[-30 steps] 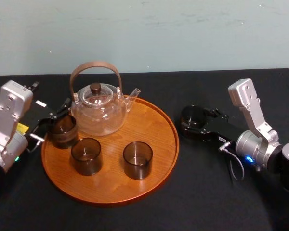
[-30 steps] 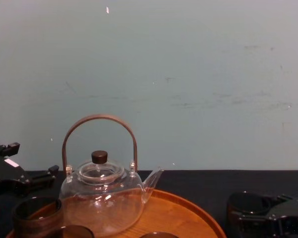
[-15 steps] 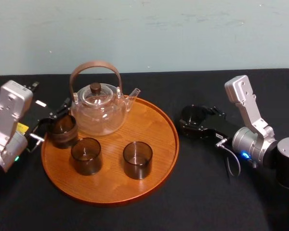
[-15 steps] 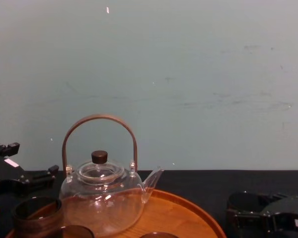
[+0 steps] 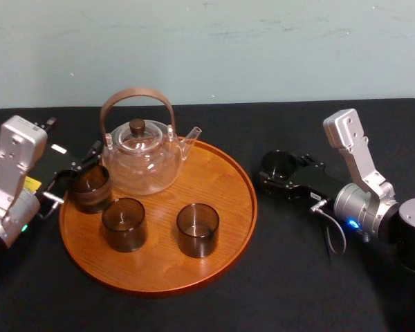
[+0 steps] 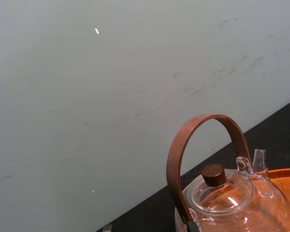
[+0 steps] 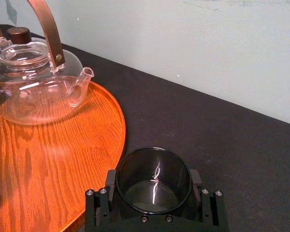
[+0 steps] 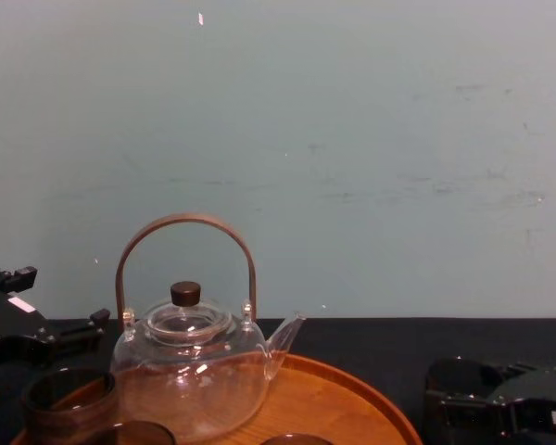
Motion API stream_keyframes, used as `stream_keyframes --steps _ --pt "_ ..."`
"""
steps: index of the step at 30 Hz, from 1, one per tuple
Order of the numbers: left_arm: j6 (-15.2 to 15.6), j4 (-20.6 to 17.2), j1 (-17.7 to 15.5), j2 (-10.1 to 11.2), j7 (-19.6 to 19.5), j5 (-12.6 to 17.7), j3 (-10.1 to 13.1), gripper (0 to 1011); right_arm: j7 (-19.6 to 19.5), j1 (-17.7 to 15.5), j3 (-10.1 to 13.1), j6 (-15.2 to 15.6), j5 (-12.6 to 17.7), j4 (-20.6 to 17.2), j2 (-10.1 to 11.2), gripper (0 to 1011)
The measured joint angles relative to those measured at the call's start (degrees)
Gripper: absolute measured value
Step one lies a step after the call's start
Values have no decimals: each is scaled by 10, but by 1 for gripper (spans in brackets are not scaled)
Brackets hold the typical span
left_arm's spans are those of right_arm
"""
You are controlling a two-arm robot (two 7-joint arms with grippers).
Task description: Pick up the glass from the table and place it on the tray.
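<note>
A: Where does the glass (image 7: 153,193) sit?

B: On the worktop (image 5: 277,277), right of its middle and nearer the far edge than the near one. It is upright, mouth up, just beside the right rim of the tray (image 5: 162,259) and not on it.

A: And relative to the jaws?

B: Between them. The right gripper (image 5: 277,170) reaches in low from the worktop's right side. Its pads (image 7: 110,186) flank the wall on opposite sides, and I see no gap. I read the jaws as pinching the glass high on its body, base apparently on the cloth.

A: How will it handle?

B: Small, thin-walled, dark and see-through; light, I judge, also rigid and breakable. Smooth sides, so likely slippery against the pads. A hold across the widest part suits it, with modest squeeze.

A: Risks for the carry?

B: The tray rim is raised, so the base must clear it. The teapot (image 5: 142,162) and three cups crowd the tray's left and middle. The bare wood on its right side looks the safest spot.

A: The other arm?

B: The left gripper (image 5: 72,173) is at the tray's left rim, beside one cup (image 5: 90,188). Its jaws are spread.
</note>
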Motion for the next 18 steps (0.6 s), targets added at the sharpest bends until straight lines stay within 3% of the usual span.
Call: stream_keyframes --steps 18 --pt "0 0 0 0 0 0 0 1001 1 -4 3 -1 3 -10 2 903"
